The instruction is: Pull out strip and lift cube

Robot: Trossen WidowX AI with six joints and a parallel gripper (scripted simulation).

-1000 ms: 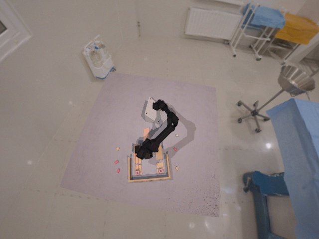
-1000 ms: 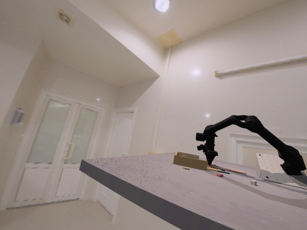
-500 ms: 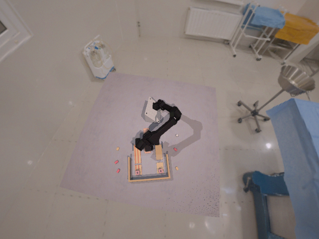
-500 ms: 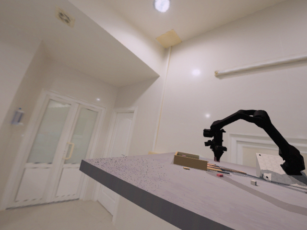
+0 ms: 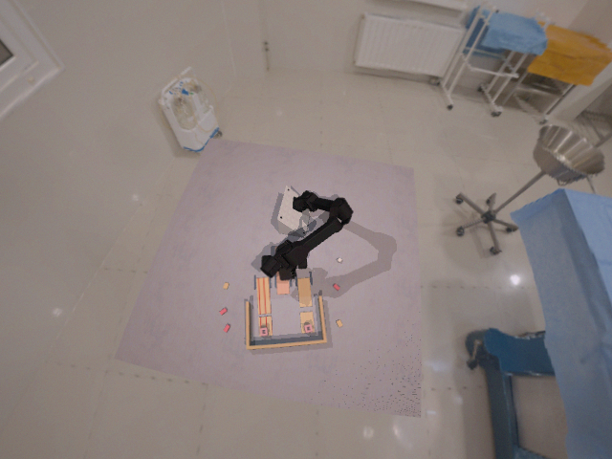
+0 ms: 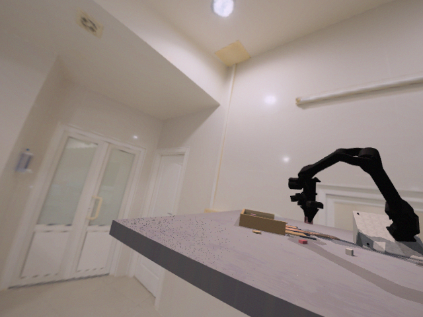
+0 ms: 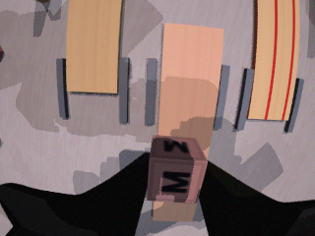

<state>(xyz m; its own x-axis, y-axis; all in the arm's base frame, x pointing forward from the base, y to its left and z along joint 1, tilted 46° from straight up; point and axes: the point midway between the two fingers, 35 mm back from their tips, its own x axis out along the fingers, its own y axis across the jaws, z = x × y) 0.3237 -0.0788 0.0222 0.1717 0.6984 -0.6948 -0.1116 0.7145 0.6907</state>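
Observation:
My gripper (image 6: 308, 219) (image 7: 172, 160) is shut on the labelled cube, which is pink with a dark letter M on its faces. The cube is held above the table, over the plain salmon strip (image 5: 282, 285) (image 7: 192, 69). That strip lies between two grey guides, in one piece as far as it shows, pulled clear of the frame. The plain tan strip (image 5: 304, 291) (image 7: 94, 44) and the red-lined strip (image 5: 263, 296) (image 7: 285, 54) lie to either side. Each has a gap before its rear piece, which carries a pink cube (image 5: 264, 331) (image 5: 308, 328).
A three-sided wooden frame (image 5: 286, 344) (image 6: 261, 223) stands around the rear pieces. Small red blocks (image 5: 223, 311) (image 5: 227, 328) (image 5: 337, 286), tan blocks (image 5: 226, 285) (image 5: 339, 322) and a white block (image 5: 339, 259) (image 6: 349, 251) lie around. A pale slanted board (image 5: 289, 214) stands by the arm's base.

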